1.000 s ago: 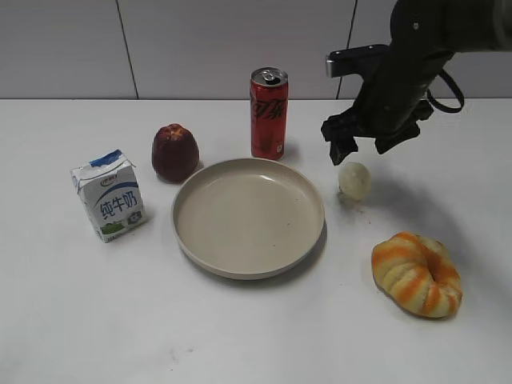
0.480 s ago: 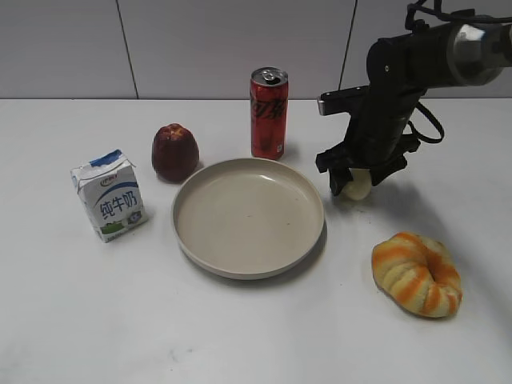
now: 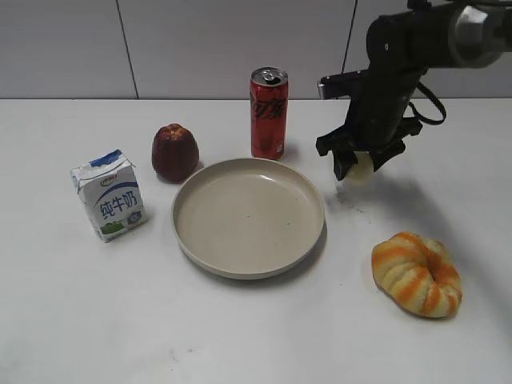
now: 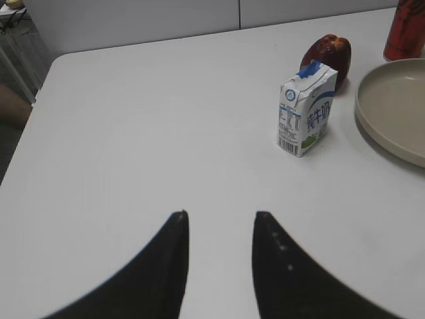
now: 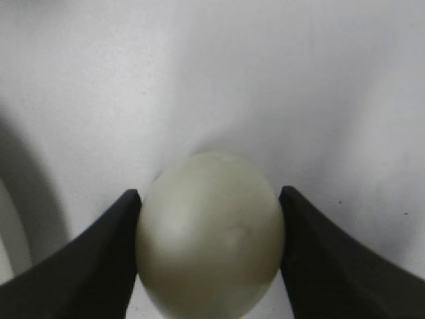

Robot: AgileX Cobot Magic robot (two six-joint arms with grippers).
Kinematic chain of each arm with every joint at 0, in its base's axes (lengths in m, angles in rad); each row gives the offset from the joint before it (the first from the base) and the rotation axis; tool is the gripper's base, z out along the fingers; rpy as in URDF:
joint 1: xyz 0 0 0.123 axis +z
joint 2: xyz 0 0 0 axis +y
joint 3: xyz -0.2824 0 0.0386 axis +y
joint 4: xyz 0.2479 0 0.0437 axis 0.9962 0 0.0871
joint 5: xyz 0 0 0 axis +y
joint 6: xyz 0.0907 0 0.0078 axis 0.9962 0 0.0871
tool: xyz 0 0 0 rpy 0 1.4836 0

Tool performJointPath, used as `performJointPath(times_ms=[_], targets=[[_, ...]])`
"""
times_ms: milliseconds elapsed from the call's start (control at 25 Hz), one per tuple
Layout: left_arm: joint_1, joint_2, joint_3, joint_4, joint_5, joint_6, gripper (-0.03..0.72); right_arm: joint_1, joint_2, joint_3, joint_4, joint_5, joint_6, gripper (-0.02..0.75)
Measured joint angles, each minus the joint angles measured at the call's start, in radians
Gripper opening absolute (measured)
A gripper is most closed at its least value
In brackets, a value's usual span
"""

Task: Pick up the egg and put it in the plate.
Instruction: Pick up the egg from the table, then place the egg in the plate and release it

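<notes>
The right gripper [image 3: 357,166] hangs just right of the plate [image 3: 249,264], its fingers [image 5: 93,266] clamped on the egg [image 3: 360,170]. In the right wrist view the egg [image 5: 210,232] fills the gap between both dark fingers, each pressed against one side of it, with the white desk [image 5: 265,80] behind. From the exterior view the egg sits low in the grip, near the plate's right rim but not over it; whether it touches the desk [image 3: 96,320] cannot be told.

The plate is bare and lies in the middle of the desk. A red can [image 3: 269,113] stands upright just beyond its far rim, a dark red apple [image 3: 174,152] lies to the far left of it, and a milk carton [image 3: 108,194] stands further left. An orange-striped bread ring [image 3: 416,274] lies near and right, well apart from the egg.

The left gripper [image 4: 219,239] shows only in its own wrist view, its fingers [image 4: 166,266] apart and holding nothing, above bare desk [image 4: 133,119] left of the carton [image 4: 305,116].
</notes>
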Motion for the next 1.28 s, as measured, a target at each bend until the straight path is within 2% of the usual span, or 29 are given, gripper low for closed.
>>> performJointPath(times_ms=[240, 480, 840, 1000, 1280], targets=[[0.0, 0.0, 0.0, 0.0, 0.0, 0.0, 0.239, 0.015, -0.057, -0.197, 0.07, 0.179, -0.052, 0.461], [0.0, 0.0, 0.0, 0.0, 0.0, 0.0, 0.239, 0.108, -0.085, -0.292, 0.109, 0.303, -0.088, 0.461], [0.0, 0.0, 0.0, 0.0, 0.0, 0.0, 0.239, 0.288, -0.035, -0.289, 0.035, 0.313, -0.089, 0.461], [0.0, 0.0, 0.0, 0.0, 0.0, 0.0, 0.239, 0.322, 0.061, -0.289, 0.028, 0.313, -0.076, 0.461], [0.0, 0.0, 0.0, 0.0, 0.0, 0.0, 0.239, 0.326, 0.142, -0.284, 0.03, 0.302, -0.061, 0.461]])
